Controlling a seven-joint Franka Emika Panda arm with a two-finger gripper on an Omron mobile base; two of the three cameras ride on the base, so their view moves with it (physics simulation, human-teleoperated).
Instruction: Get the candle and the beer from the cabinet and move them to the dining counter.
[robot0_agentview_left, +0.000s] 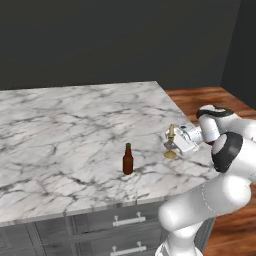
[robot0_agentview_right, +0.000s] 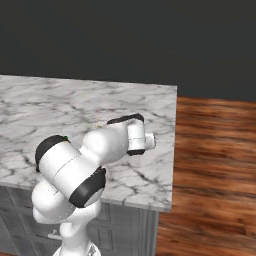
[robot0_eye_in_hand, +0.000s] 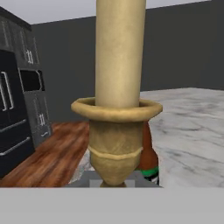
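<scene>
You are seeing the beer (robot0_agentview_left: 128, 160) standing on the counter (robot0_agentview_left: 60, 120) already; the gripper (robot0_agentview_left: 173, 144) is grasping the candle (robot0_agentview_left: 171, 141) near the right edge, not yet released.

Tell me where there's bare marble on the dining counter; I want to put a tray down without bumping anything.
The dining counter is bare across its whole left half and along the far edge by the dark wall. It gets crowded near the front right: the beer stands there, and beside it the gripper is at the candle, by the right edge.
</scene>
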